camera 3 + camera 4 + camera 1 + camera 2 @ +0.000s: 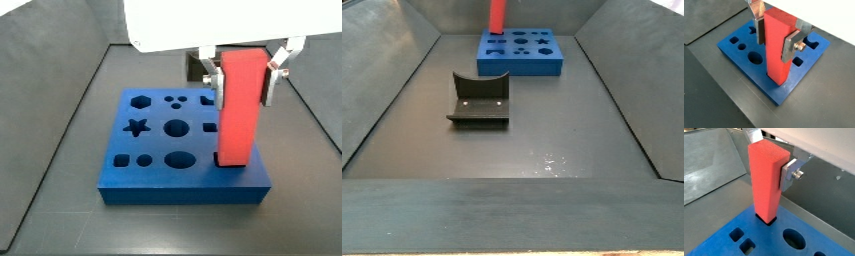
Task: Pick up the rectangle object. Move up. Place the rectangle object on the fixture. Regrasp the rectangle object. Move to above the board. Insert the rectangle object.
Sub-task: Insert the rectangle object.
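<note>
Here, the tool (pixel 777 36) pinches the upper part of the upright red rectangle object (pixel 777 50), its silver fingers (pixel 791 172) closed only to the block's width. The block's lower end sits in a hole near the blue board's (pixel 147 165) edge. To insert well, keep it vertical and press straight down.

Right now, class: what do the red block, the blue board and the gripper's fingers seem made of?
Rectangle object: probably matte foam or plastic, slightly grainy faces.
Board: likely dense foam or plastic, matte, cleanly cut holes.
Gripper, over the board: fingers look like bare metal, silvery with a screw.
</note>
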Robot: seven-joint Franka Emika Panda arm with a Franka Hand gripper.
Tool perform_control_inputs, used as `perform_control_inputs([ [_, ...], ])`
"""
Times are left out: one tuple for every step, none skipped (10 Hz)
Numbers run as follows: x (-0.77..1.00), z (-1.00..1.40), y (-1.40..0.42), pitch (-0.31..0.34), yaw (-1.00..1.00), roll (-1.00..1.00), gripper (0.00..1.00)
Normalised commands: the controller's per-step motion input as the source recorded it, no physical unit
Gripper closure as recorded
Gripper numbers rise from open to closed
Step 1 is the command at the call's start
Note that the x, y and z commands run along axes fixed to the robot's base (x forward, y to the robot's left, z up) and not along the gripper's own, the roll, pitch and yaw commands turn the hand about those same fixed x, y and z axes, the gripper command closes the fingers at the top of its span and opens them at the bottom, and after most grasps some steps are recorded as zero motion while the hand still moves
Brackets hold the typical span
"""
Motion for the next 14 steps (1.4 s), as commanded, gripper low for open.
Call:
perform_control_inputs([
  [0.0,-0.14,0.0,0.0,0.08,0.13,1.0],
  [0.0,-0.15,-0.03,0.0,0.2,0.24,1.0],
  [0.0,0.0,-0.04,0.0,0.11,0.04,1.0],
  [0.0,-0.01,-0.03,0.0,0.0,0.0,1.0],
  [0.0,-0.18,-0.05,0.0,0.08,0.01,1.0],
  [0.0,-0.29,-0.1,0.0,0.28,0.16,1.0],
  [0.0,-0.28,-0.09,-0.046,0.4,0.17,1.0],
  [0.0,0.0,0.0,0.0,0.19,0.0,1.0],
  [0.0,-0.03,-0.01,0.0,0.0,0.0,1.0],
  [0.04,-0.21,-0.04,0.0,0.0,0.11,1.0],
  [0.13,-0.39,-0.07,0.0,0.07,0.33,1.0],
  [0.16,-0.52,-0.11,0.0,0.07,0.46,1.0],
  [0.21,-0.67,-0.14,0.0,0.06,0.52,1.0],
  [0.22,-0.79,-0.17,0.0,0.04,0.51,1.0],
])
